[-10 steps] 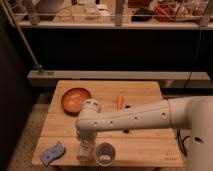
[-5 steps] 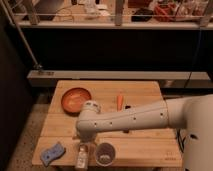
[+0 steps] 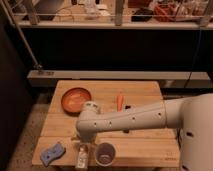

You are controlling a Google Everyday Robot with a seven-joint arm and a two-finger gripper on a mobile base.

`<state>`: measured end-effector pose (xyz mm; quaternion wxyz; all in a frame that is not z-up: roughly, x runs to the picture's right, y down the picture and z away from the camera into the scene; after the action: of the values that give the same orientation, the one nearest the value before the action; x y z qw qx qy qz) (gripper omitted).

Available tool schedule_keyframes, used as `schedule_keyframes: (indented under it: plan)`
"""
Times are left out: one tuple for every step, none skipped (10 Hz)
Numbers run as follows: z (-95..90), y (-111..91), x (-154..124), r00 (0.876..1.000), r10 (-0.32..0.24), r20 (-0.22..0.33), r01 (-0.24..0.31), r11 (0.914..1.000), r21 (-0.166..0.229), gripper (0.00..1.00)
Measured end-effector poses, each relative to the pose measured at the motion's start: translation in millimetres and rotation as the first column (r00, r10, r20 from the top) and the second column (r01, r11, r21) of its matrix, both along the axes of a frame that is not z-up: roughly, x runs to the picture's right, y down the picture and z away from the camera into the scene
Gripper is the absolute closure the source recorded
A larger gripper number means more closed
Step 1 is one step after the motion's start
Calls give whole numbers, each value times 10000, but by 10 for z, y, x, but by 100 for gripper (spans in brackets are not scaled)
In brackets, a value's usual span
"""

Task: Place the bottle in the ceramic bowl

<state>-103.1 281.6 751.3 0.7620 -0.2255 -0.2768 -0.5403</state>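
Note:
The orange-brown ceramic bowl (image 3: pixel 76 99) sits at the back left of the wooden table (image 3: pixel 145 90). The small white bottle (image 3: pixel 81 156) is at the table's front edge, between a blue sponge and a white cup. My white arm reaches in from the right across the table. My gripper (image 3: pixel 81 141) hangs from the arm's end directly over the bottle's top, at or just above it. The arm hides most of the gripper.
A white cup (image 3: pixel 105 153) stands just right of the bottle. A blue sponge (image 3: pixel 52 153) lies at the front left corner. An orange carrot (image 3: pixel 119 102) and a small dark object (image 3: pixel 128 107) lie behind the arm. A dark shelf unit stands behind the table.
The arm's end has shifted slightly left and down over the bottle. The bottle has moved toward the front edge. The bowl, cup and sponge stay where they were.

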Motion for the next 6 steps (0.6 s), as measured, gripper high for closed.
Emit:
schedule_keyframes:
  plan:
    - [8, 13, -8, 10000, -1, 2, 1, 10000, -50, 20]
    - [15, 24, -10, 10000, -3, -7, 3, 9999, -101, 20]
    - [22, 39, -16, 10000, -1, -14, 0, 9998, -192, 22]
    - [35, 63, -18, 10000, 11, -14, -11, 9996, -276, 28]
    - [47, 84, -23, 10000, 21, -9, -22, 9994, -349, 32]
    - [54, 97, -27, 10000, 25, -13, -25, 9992, -394, 33]
